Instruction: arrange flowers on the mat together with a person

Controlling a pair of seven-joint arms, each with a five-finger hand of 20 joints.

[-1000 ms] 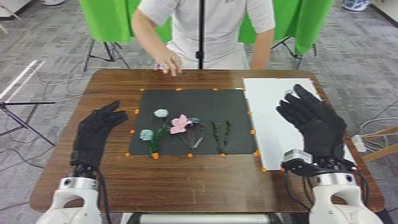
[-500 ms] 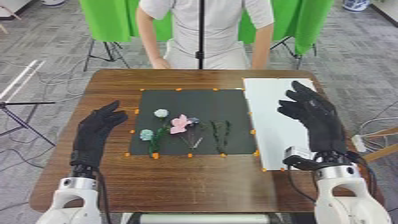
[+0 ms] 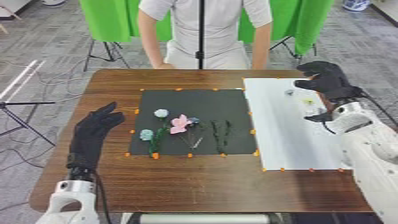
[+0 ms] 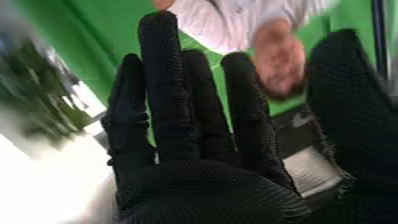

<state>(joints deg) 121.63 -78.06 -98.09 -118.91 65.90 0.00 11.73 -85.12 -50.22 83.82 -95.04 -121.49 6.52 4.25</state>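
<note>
Mat (image 3: 213, 100), dark and square, lies between my black-gloved left hand (image 3: 96, 125) and a white paper sheet (image 3: 298, 147), my black-gloved right hand (image 3: 330, 82) at its far right corner; both empty, the right one closing. Pink-petalled flower (image 3: 180, 124) sits near mid-mat; by the sheet's right edge, a small yellow-green bloom (image 3: 308, 101) looks light, crushable: pinch its stem, which I cannot make out.

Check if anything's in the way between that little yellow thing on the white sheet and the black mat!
Nothing visible blocks it: straight across from the yellow thing to the black mat, there's just white sheet.
</note>
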